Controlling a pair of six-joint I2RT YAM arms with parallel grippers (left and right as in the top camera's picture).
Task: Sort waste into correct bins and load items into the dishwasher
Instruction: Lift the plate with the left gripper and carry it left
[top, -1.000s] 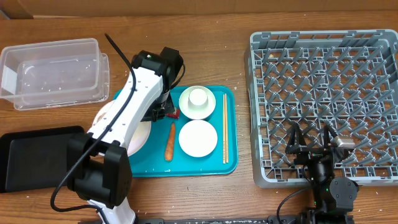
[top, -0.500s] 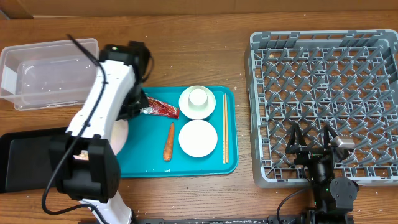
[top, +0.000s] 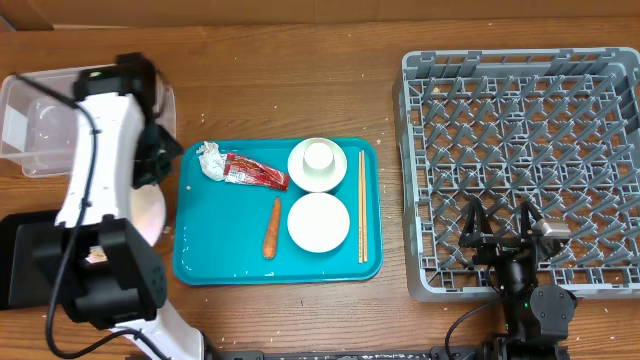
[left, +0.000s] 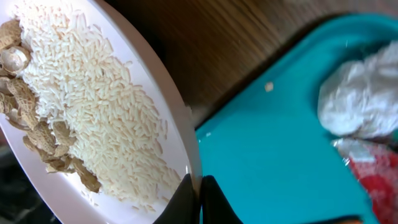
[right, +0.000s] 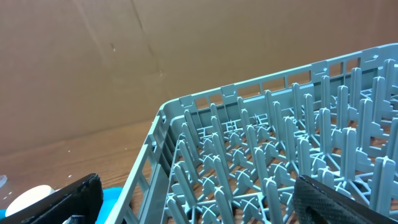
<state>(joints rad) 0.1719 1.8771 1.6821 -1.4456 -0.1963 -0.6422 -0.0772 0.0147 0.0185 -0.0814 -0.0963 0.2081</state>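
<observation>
My left gripper (top: 153, 178) (left: 200, 200) is shut on the rim of the large plate (top: 150, 215) (left: 74, 186) and holds it tilted, just left of the teal tray (top: 200, 250) and below the clear tub (top: 40, 120). Pale rice (left: 99, 106) and nut shells (left: 31, 118) lie on the plate. On the teal tray are a crumpled napkin (top: 212, 160) (left: 360, 99), a red wrapper (top: 256, 174) (left: 373, 177), a carrot (top: 271, 228), a bowl (top: 300, 170) holding a white cup (top: 318, 155), and a white bowl (top: 318, 221). The black tray (top: 30, 265) is at the lower left. My right gripper (top: 500, 232) (right: 205, 208) is open and empty over the front of the grey dish rack (top: 520, 70) (right: 261, 106).
A pair of chopsticks (top: 361, 205) lies along the teal tray's right side. My left arm crosses the clear tub's right end. The dish rack holds no dishes.
My left arm has swung left with the plate, carrying it off the teal tray's left edge. The napkin and wrapper it covered now show. The right arm has not moved.
</observation>
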